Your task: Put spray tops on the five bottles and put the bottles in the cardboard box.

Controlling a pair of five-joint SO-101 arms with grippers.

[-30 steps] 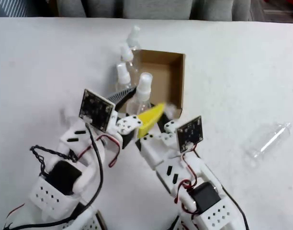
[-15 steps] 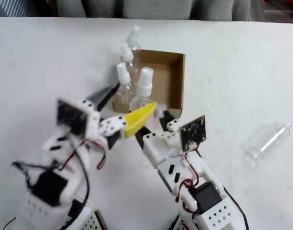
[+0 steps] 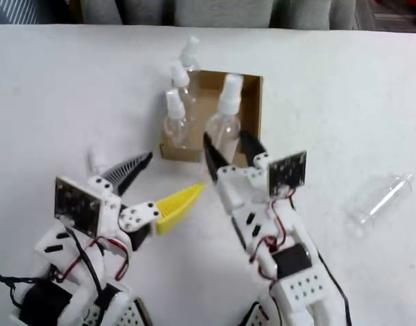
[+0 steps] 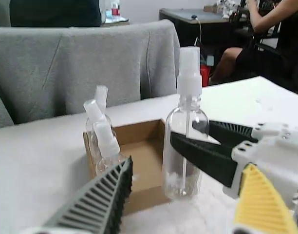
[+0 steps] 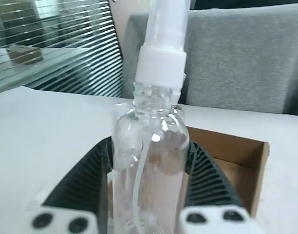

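Right gripper [image 3: 226,140] pinching spray-topped bottle [image 3: 224,122], upright, over near edge of cardboard box [image 3: 256,112]. Left gripper [image 3: 175,172] spread wide above table [image 3: 72,88], off box's near-left corner. Three topped bottles [image 3: 175,121] stand along box's left wall. Lone bottle [image 3: 378,198] lies sideways toward table's right edge.

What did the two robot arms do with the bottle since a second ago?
The left end effector let go of the spray bottle and pulled back from the cardboard box, open. The right end effector, shut on the bottle, carried it forward over the box. The three capped bottles along one box wall and the topless bottle lying on the table stayed put.
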